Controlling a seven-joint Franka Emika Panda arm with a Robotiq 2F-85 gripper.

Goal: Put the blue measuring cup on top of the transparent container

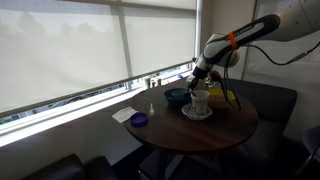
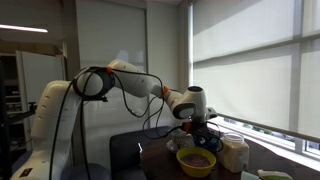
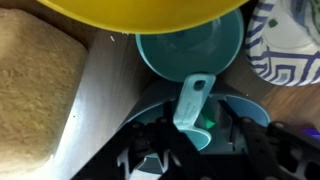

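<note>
In wrist view, blue measuring cup point(image 3: 190, 50) lies betw. yellow bowl point(image 3: 140, 10) rim & gripper point(image 3: 196, 138), handle away from claw. Patterned saucer point(image 3: 287, 50) edge just beside, little room. Claw pinching or not: can't tell.

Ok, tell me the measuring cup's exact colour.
The measuring cup is teal, a green-leaning blue; the wrist view shows it best.

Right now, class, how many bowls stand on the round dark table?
2. A round yellow bowl sits beside the white cup on its saucer; a round dark blue bowl sits on the cup's other side. The robot arm may hide others.
</note>
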